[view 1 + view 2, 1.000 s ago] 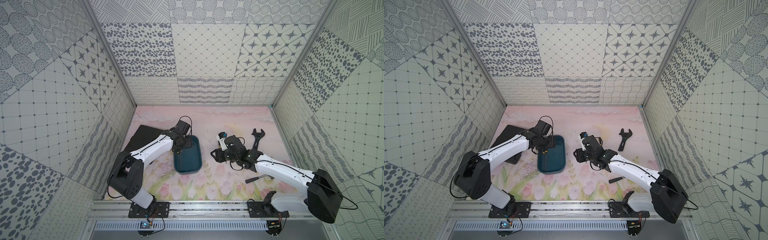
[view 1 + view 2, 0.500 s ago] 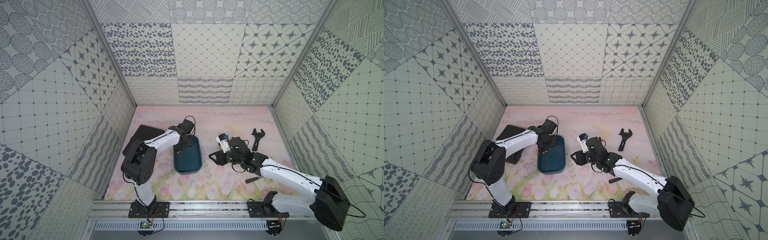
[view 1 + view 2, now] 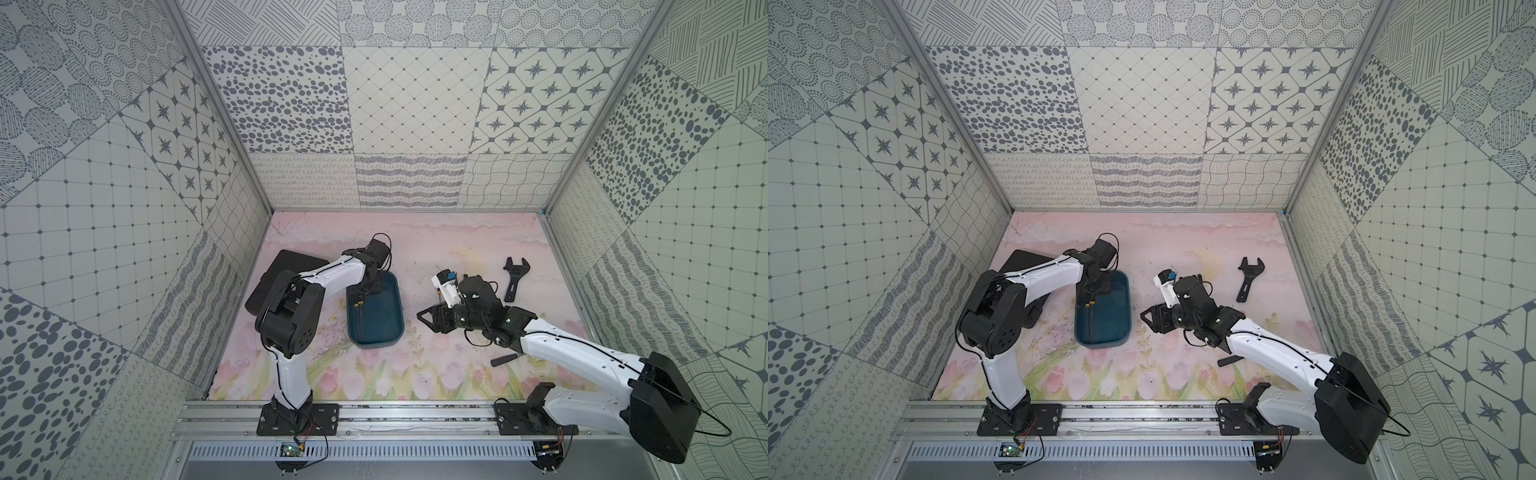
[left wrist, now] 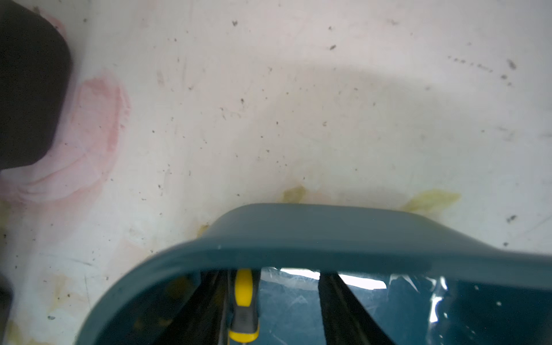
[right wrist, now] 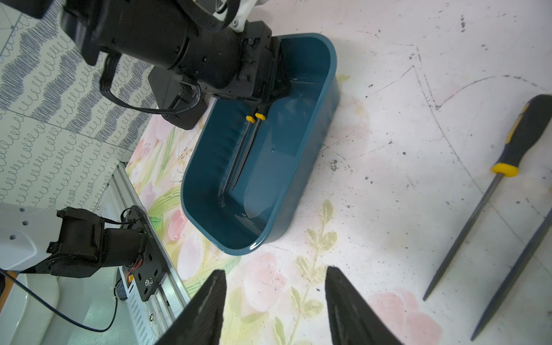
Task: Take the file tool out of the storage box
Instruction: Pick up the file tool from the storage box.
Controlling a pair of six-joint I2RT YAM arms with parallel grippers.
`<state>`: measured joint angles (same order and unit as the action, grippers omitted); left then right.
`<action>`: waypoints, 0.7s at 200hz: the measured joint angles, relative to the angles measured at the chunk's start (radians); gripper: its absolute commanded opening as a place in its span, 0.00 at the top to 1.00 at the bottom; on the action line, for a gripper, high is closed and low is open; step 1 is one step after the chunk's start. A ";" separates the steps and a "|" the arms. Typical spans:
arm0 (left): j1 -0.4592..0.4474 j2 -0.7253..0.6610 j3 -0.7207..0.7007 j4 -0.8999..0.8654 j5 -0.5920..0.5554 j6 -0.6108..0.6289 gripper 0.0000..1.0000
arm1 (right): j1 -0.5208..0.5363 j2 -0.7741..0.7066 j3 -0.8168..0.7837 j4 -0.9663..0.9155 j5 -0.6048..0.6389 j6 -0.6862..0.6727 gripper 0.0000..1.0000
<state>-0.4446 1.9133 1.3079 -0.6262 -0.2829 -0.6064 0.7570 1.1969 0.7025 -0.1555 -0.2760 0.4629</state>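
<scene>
File tool (image 5: 259,117) lies inside the storage box (image 5: 298,143), right down on the floor of it; it runs along the box's long wall on the black case (image 3: 291,264) side, thin shaft pointing to the near end of the box, and the glossy wall doubles it with a reflection. In the top views its yellow collar and thin shaft show against the teal.

Left gripper (image 3: 370,286) is dipped into the far end of the box; the left wrist view looks under the rim and shows its two fingers (image 4: 343,307) standing apart, the dark handle with its yellow ends between them; the handle sits close beside one finger, with a clear gap to the other; so the gripper is parted around the handle, not clamped on it.

Right gripper (image 5: 276,271) hangs above the counter (image 3: 415,249) on the side of the box away from the case, a little apart from the box wall and aimed toward it; its fingers are spread wide, nothing between them but floral print.

Farther out from the box on that same side, a second file (image 5: 507,167) lies flat on the counter, dark handle, yellow collar, grey shaft; in a top view it is partly hidden under the right arm. A black wrench (image 3: 514,278) lies beyond the right gripper, well apart from the box, level with its far end.
</scene>
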 measured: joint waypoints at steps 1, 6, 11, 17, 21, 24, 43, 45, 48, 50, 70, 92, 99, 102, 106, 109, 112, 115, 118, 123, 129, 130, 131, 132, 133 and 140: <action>0.000 0.001 0.000 0.000 0.000 0.000 0.47 | 0.000 0.000 0.000 0.000 0.000 0.000 0.42; 0.000 0.004 0.002 0.000 -0.002 0.000 0.48 | -0.001 0.000 0.000 0.000 -0.001 0.000 0.43; 0.001 0.006 0.004 -0.001 -0.002 0.000 0.49 | -0.002 0.000 0.000 0.001 -0.001 0.000 0.42; 0.001 0.010 0.007 -0.001 -0.002 0.000 0.49 | -0.002 0.000 -0.002 0.003 -0.002 0.000 0.42; 0.001 0.011 0.008 -0.001 -0.001 0.001 0.50 | -0.002 -0.001 -0.003 0.004 -0.002 0.000 0.42; 0.001 0.014 0.009 -0.001 -0.001 0.000 0.50 | -0.003 -0.001 -0.005 0.005 -0.002 0.000 0.42; 0.001 0.023 0.011 -0.001 -0.001 0.001 0.51 | -0.006 -0.005 -0.012 0.004 -0.002 0.000 0.42; 0.001 0.024 0.011 -0.001 -0.001 0.001 0.51 | -0.006 -0.005 -0.013 0.004 -0.002 0.000 0.42; 0.001 0.025 0.011 -0.001 -0.001 0.001 0.52 | -0.006 -0.006 -0.014 0.005 -0.002 0.000 0.42; 0.001 0.026 0.011 -0.001 0.000 0.002 0.52 | -0.006 -0.006 -0.014 0.005 -0.002 0.000 0.42; 0.001 0.034 0.011 -0.002 0.000 0.004 0.54 | -0.007 -0.006 -0.017 0.006 -0.002 0.000 0.42; 0.001 0.040 0.011 -0.002 0.000 0.005 0.59 | -0.007 -0.006 -0.018 0.007 -0.002 0.000 0.42; 0.001 0.041 0.011 0.000 0.000 0.005 0.61 | -0.007 -0.006 -0.018 0.007 -0.002 0.000 0.42; 0.001 0.042 0.011 0.000 0.001 0.005 0.63 | -0.007 -0.006 -0.019 0.007 -0.002 0.000 0.42; 0.001 0.042 0.011 0.001 0.001 0.006 0.65 | -0.007 -0.006 -0.019 0.007 -0.002 0.001 0.42; 0.001 0.042 0.011 0.002 0.002 0.006 0.67 | -0.007 -0.007 -0.019 0.008 -0.002 0.001 0.42; 0.001 0.043 0.011 0.003 0.002 0.007 0.69 | -0.007 -0.008 -0.020 0.008 -0.002 0.001 0.42; 0.001 0.043 0.011 0.004 0.003 0.007 0.71 | -0.007 -0.010 -0.021 0.008 -0.002 0.001 0.42; 0.001 0.043 0.011 0.006 0.004 0.006 0.72 | -0.007 -0.012 -0.023 0.008 -0.002 0.001 0.42; 0.001 0.043 0.011 0.008 0.005 0.005 0.74 | -0.007 -0.016 -0.024 0.008 -0.002 0.001 0.42; 0.001 0.044 0.011 0.009 0.007 0.010 0.76 | -0.007 -0.020 -0.026 0.009 -0.002 0.001 0.42; 0.001 0.044 0.011 0.009 0.008 0.007 0.76 | -0.007 -0.021 -0.027 0.009 -0.002 0.001 0.42; 0.001 0.044 0.011 0.010 0.008 0.006 0.77 | -0.007 -0.021 -0.027 0.009 -0.002 0.001 0.42; 0.001 0.044 0.011 0.010 0.009 0.008 0.77 | -0.007 -0.022 -0.027 0.010 -0.002 0.001 0.42; 0.001 0.044 0.011 0.010 0.009 0.008 0.77 | -0.007 -0.023 -0.028 0.010 -0.002 0.001 0.42; 0.001 0.044 0.011 0.010 0.012 0.009 0.80 | -0.007 -0.027 -0.029 0.010 -0.002 0.001 0.42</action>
<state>-0.4435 1.9572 1.3186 -0.6159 -0.2710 -0.5972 0.7502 1.1702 0.6731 -0.1452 -0.2779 0.4637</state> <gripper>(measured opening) 0.245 0.577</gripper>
